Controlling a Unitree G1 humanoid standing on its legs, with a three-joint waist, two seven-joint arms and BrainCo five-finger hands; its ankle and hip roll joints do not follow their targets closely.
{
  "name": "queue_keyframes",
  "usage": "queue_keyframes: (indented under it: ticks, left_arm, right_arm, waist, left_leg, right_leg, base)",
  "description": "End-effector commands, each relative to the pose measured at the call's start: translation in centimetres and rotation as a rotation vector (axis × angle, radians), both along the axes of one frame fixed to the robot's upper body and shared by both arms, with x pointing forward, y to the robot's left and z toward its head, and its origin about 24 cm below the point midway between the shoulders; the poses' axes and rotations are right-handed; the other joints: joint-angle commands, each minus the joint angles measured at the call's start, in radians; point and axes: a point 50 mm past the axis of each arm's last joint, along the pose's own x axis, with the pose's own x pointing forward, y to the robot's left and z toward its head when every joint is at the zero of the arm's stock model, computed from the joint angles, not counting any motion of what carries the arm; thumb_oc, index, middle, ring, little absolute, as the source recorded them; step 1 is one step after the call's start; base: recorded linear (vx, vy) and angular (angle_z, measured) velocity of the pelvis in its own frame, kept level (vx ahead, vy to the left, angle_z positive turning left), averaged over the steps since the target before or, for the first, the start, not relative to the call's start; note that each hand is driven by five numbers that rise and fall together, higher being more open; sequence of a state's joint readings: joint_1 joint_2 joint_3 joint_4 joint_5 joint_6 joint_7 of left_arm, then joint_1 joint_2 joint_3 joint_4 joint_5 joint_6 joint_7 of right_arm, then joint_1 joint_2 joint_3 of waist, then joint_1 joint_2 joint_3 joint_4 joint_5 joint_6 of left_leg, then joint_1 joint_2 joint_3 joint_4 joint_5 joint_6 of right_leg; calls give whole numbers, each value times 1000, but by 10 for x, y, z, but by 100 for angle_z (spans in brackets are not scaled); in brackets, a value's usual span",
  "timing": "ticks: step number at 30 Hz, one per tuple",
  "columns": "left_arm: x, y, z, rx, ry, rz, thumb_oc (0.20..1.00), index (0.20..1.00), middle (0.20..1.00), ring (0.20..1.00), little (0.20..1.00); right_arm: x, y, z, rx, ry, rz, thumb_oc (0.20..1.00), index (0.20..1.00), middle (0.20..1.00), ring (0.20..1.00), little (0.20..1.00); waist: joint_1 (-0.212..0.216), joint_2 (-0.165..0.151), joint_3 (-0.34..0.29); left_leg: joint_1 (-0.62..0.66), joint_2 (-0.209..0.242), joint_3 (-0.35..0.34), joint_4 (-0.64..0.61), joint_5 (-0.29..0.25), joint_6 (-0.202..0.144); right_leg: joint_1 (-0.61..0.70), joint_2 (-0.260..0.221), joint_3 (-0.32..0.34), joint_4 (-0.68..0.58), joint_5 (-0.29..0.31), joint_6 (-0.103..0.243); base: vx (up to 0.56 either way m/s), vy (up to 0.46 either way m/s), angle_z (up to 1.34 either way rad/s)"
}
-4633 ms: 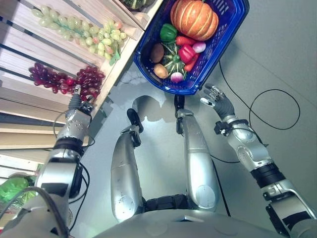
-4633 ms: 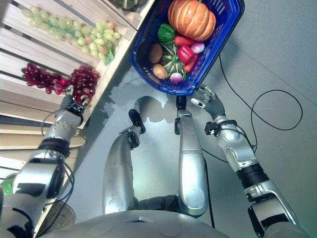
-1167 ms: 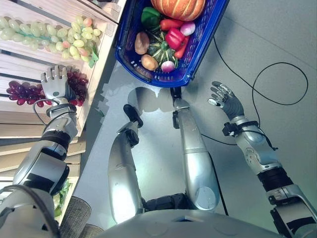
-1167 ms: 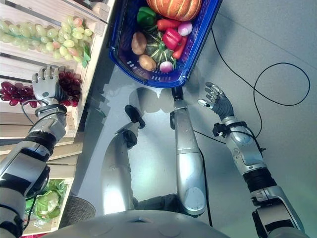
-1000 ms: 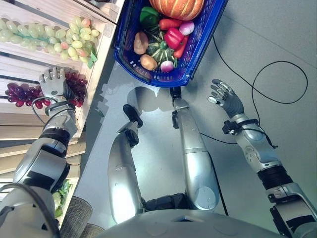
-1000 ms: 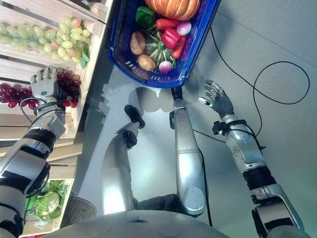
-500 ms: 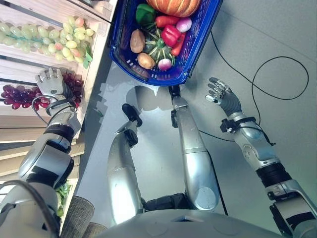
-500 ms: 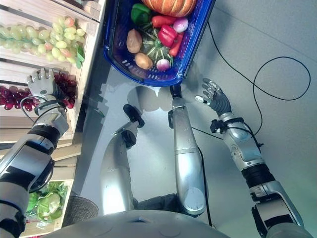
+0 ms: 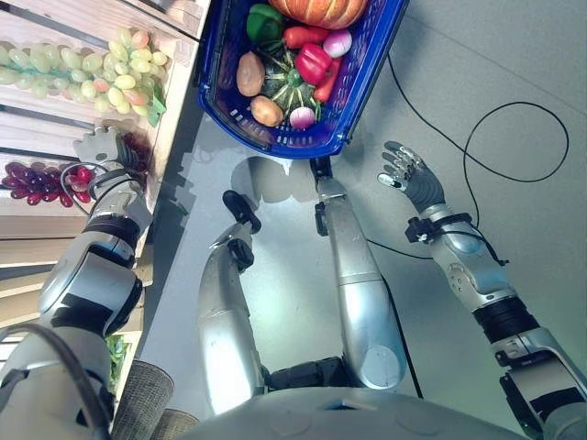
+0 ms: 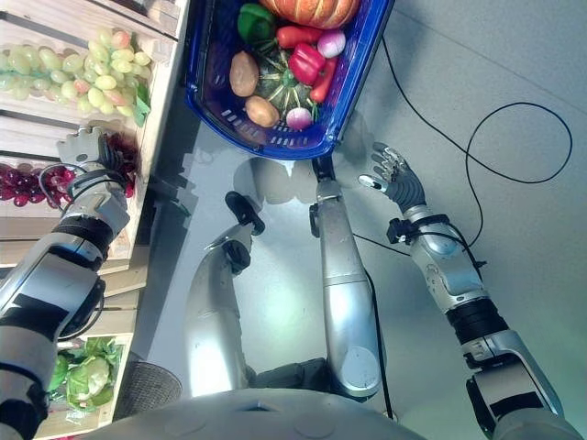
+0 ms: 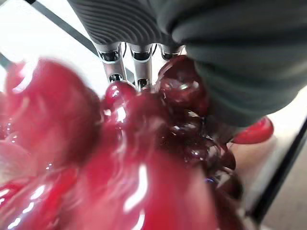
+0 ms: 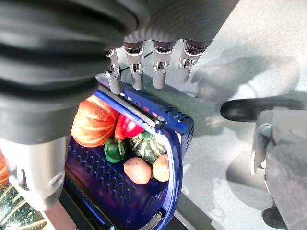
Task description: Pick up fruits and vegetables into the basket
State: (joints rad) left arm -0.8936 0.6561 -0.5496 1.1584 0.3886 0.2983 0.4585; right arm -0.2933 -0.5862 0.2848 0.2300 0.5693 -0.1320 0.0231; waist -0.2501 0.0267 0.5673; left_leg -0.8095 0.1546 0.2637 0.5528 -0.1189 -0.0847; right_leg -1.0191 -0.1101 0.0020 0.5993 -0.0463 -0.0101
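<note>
Red grapes [image 9: 55,179] lie on the slatted wooden shelf [image 9: 37,119] at about nine o'clock in my head view, and my left hand [image 9: 103,147] sits on the bunch's near end. In the left wrist view the berries crowd right against the fingers [image 11: 115,64], which show above them, but I cannot tell whether they have closed. I judge I am after this bunch because it is the nearest fruit not yet loaded; the green grapes [image 9: 101,73] lie one slat further up, at ten o'clock.

The blue basket [image 9: 362,110] stands on the floor at twelve o'clock, already holding a pumpkin [image 9: 321,9], peppers, potatoes and a striped squash, with room along its near wall.

My right hand [image 9: 408,179] hovers just beside the basket's near corner, at two o'clock, fingers straight and spread, holding nothing. The left forearm reaches up and out toward the shelf edge.
</note>
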Motion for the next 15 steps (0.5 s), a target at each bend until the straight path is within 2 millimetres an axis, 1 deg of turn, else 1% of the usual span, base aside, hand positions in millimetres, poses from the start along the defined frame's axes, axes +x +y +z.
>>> queue_keyframes:
  ticks: [1, 3, 6, 13, 15]
  left_arm:
    - [-42, 23, -70, -266, 190, 123, 200, 200, 200, 200, 200]
    - [-42, 21, -74, -333, 174, 122, 200, 200, 200, 200, 200]
    - [-43, 21, -76, -370, 161, 129, 200, 200, 200, 200, 200]
    - [-45, 22, -77, -379, 147, 143, 200, 200, 200, 200, 200]
    - [-46, 22, -79, -410, 129, 150, 200, 200, 200, 200, 200]
  right_arm:
    - [-8, 6, -2, 15, -19, 26, 1000, 1000, 1000, 1000, 1000]
    - [-8, 6, -2, 15, -17, 24, 1000, 1000, 1000, 1000, 1000]
    - [-9, 6, -2, 14, -15, 23, 1000, 1000, 1000, 1000, 1000]
    - [-9, 5, -2, 9, -16, 24, 1000, 1000, 1000, 1000, 1000]
    - [-10, 5, -3, 6, -13, 27, 1000, 1000, 1000, 1000, 1000]
  waist:
    - [-26, -1, -47]
    - [-25, 0, -47]
    - [-23, -1, -47]
    - [-21, 1, -47]
    - [-20, 3, -47]
  left_leg:
    - [-71, -21, 16, 32, -41, 25]
    - [-68, -22, 17, 30, -40, 25]
    - [-64, -22, 16, 30, -40, 26]
    - [-50, -23, 17, 25, -37, 26]
    - [-40, -26, 16, 19, -34, 26]
  right_leg:
    - [7, 0, -31, -17, -68, 75]
    - [9, 0, -31, -18, -69, 74]
    - [12, 2, -31, -14, -71, 74]
    - [23, -2, -34, -12, -75, 73]
    - [32, -3, -33, -13, -75, 74]
  base:
    - [0, 0, 0]
    - [0, 0, 0]
    - [0, 0, 0]
    - [0, 0, 0]
    - [8, 31, 3]
